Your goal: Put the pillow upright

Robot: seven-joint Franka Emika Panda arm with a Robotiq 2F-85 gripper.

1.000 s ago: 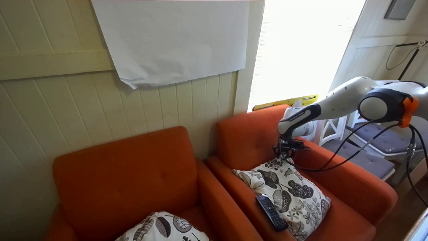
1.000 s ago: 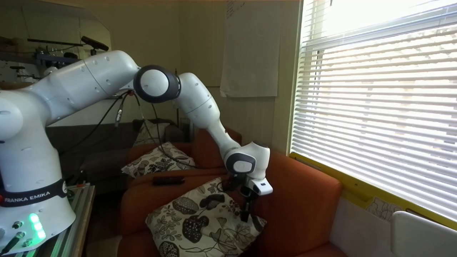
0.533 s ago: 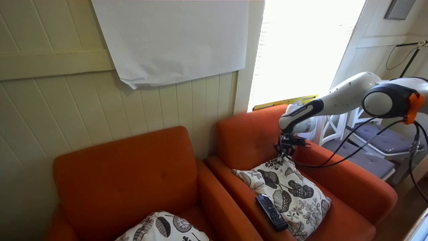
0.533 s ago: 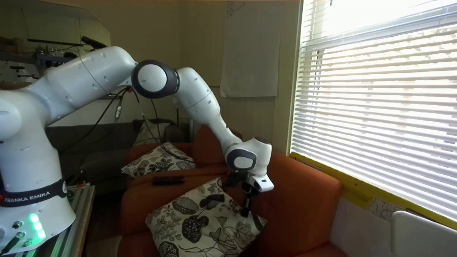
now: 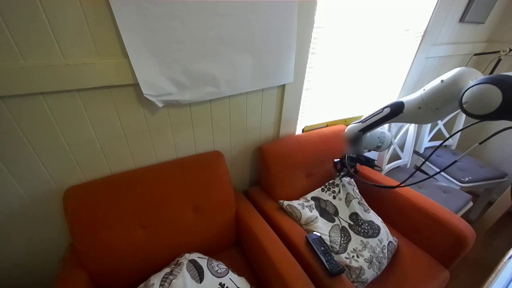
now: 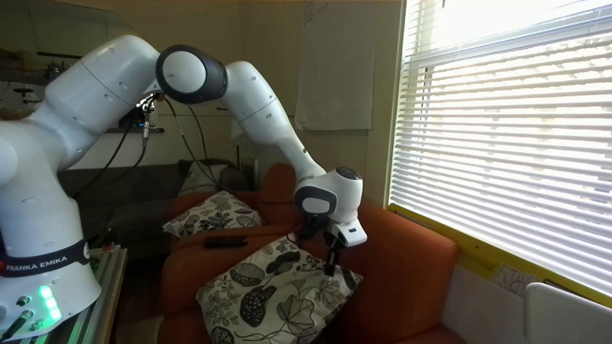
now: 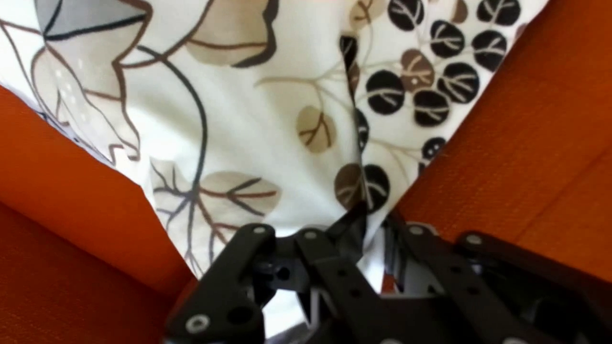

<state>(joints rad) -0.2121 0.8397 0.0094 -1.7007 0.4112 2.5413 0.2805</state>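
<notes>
The hand [image 7: 375, 222] is clamped on one corner of the pillow [image 5: 346, 228]. In an exterior view the pillow lies tilted in the right chair [image 5: 298, 168], sloping down from the hand toward the near side, so standing it up probably means drawing that far corner higher.

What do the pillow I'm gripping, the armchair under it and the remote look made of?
Pillow: printed fabric, perhaps cotton, matte; it creases softly toward the gripper.
Armchair: matte orange upholstery cloth, by the faint weave-like texture in the wrist view; fibre unclear.
Remote: probably hard plastic, given its straight-edged body and button rows; finish unclear.
</notes>
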